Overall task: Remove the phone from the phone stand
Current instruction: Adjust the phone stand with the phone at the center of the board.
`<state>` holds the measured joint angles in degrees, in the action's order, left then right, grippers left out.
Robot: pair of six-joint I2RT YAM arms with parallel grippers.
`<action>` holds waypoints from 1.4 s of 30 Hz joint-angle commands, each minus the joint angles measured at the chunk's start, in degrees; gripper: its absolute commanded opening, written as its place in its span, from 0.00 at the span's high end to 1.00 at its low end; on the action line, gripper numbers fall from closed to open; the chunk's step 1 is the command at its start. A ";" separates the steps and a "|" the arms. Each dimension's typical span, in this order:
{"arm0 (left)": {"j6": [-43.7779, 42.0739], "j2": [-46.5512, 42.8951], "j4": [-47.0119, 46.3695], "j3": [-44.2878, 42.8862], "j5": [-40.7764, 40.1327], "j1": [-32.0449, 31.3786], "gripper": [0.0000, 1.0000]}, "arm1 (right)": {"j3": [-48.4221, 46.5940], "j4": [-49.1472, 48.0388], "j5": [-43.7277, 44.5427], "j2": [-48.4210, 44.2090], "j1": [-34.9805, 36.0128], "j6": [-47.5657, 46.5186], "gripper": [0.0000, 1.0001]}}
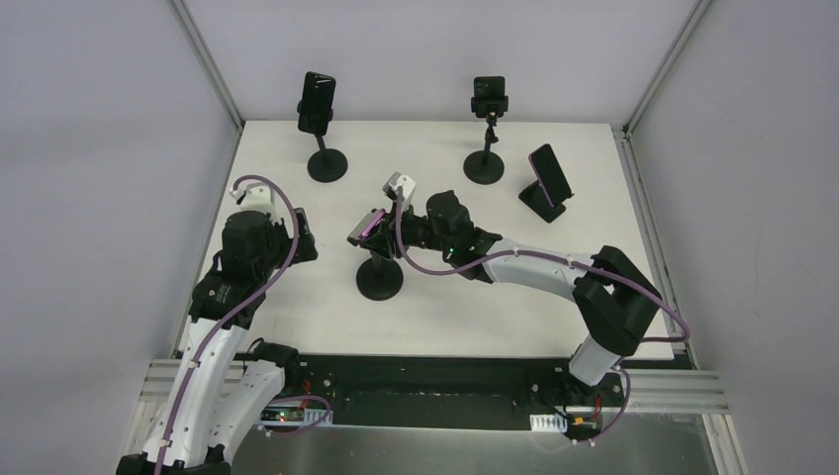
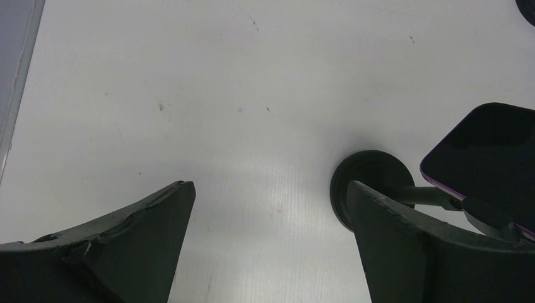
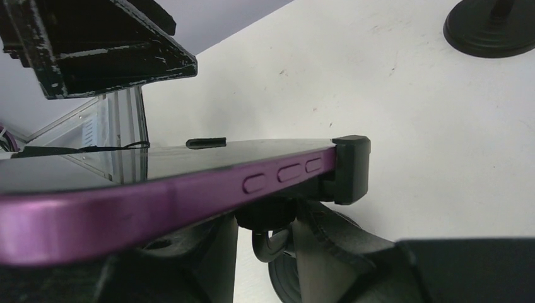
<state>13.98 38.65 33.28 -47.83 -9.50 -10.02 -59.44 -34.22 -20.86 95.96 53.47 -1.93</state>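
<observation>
A purple phone [image 1: 365,229] lies tilted in the clamp of a black phone stand [image 1: 380,279] at the table's middle. My right gripper [image 1: 394,245] reaches under the phone from the right. In the right wrist view the phone's purple edge [image 3: 158,202] crosses the frame, the clamp jaw [image 3: 351,167] grips its end, and my right gripper [image 3: 268,230] is shut on the stand's neck knob [image 3: 268,214] just below it. My left gripper [image 1: 300,243] is open and empty, left of the stand. In the left wrist view, my left gripper [image 2: 270,189] hovers over bare table, with the stand base [image 2: 372,180] and phone [image 2: 492,158] to its right.
Two more phones sit on tall stands at the back, one left [image 1: 318,99] and one centre [image 1: 489,96]. Another phone [image 1: 549,176] leans on a low stand at the right. White walls with metal posts enclose the table [image 1: 297,317].
</observation>
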 commanded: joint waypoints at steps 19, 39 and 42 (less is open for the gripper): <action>-2.33 -3.84 -3.57 1.95 4.92 0.62 0.03 | -9.86 30.21 -1.95 -7.43 0.14 4.00 1.00; -2.46 -4.46 -3.62 2.31 4.75 0.62 0.03 | -5.77 22.27 -1.64 -7.72 0.09 2.93 0.30; -2.46 -4.46 -3.60 2.31 4.70 0.62 0.03 | -5.08 21.87 -1.84 -8.45 0.10 2.29 0.27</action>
<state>12.56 34.79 31.66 -45.95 -4.95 -10.02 -65.30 -8.84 -21.56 91.00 53.47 1.26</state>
